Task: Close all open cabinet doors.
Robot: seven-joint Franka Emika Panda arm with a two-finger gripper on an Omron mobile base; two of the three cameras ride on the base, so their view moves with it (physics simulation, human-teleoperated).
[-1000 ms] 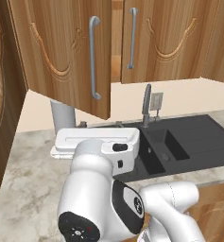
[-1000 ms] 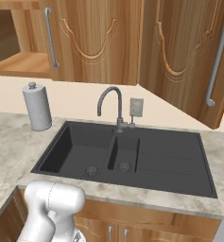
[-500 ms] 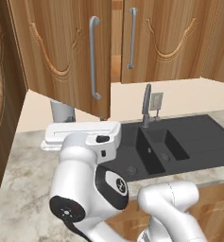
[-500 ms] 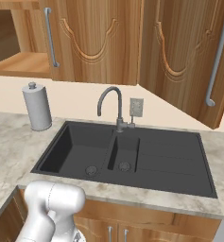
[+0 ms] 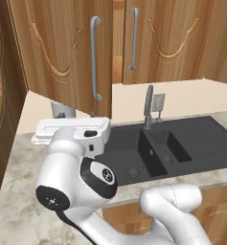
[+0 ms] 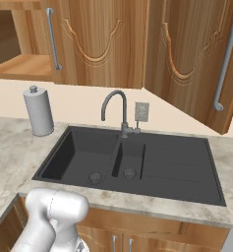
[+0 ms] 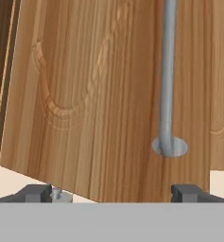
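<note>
Pincer sat spread wide, holding nothing, tips low under the ajar cabinet door above the counter, left of the sink; prob. lined up that way to push the panel shut rather than grab the bar handle; door hung angled out from the cabinet front; a 2nd door on the right also stood swung out, so job looked barely begun.

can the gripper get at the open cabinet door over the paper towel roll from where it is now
Probably yes. In the hand view the gripper faces the open cabinet door with fingers spread below its silver handle, and nothing stands between them.
</note>
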